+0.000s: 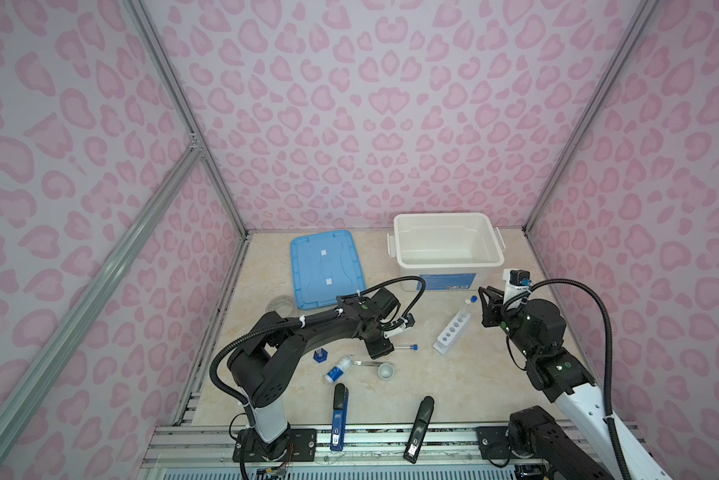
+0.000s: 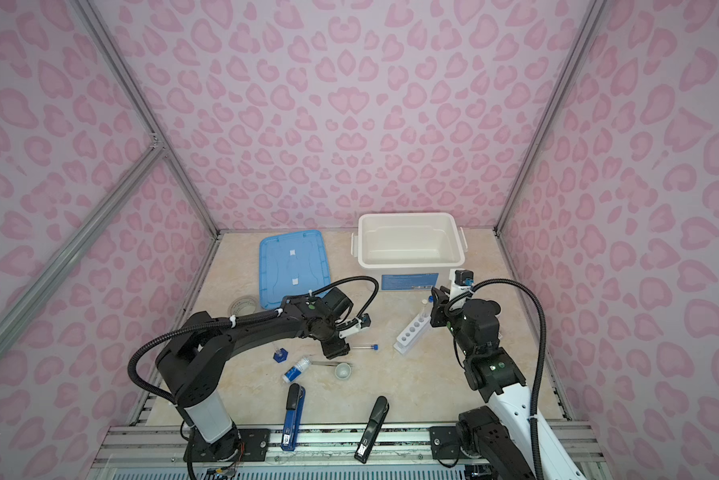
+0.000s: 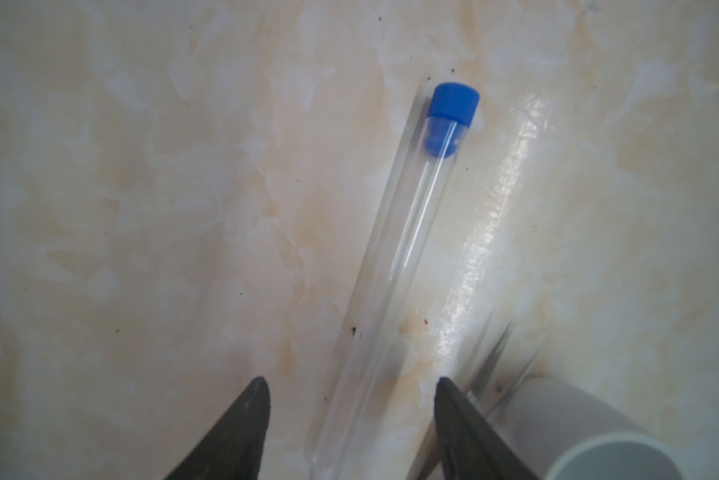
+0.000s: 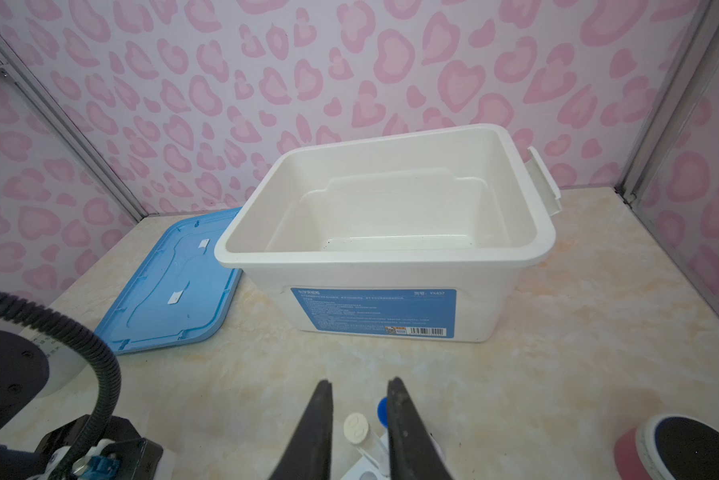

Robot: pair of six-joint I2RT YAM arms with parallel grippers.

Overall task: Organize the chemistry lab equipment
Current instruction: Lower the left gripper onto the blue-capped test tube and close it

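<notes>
Left gripper (image 3: 349, 380) jaws spread, straddling the closed end of the blue-capped test tube (image 3: 395, 257), no pinch yet. Tube lies flat mid-table, long axis left-right in both top views, cap toward rack (image 1: 453, 332). Two racked tubes (image 4: 355, 428) stand upright. Right gripper (image 4: 360, 381) sits narrow raised above them, grip unclear. Bottle (image 1: 338, 370), tweezers (image 1: 368, 363), cup (image 1: 385, 370), cylinder (image 1: 320, 356) loose; bin (image 1: 445, 216) empty.

A robot test booth: pink patterned walls (image 1: 370, 104) on an aluminium frame (image 1: 174, 95), a marble-look table (image 1: 474, 374), left arm (image 1: 308, 328) and right arm (image 1: 557, 365) bolted to its rail (image 1: 374, 436).
</notes>
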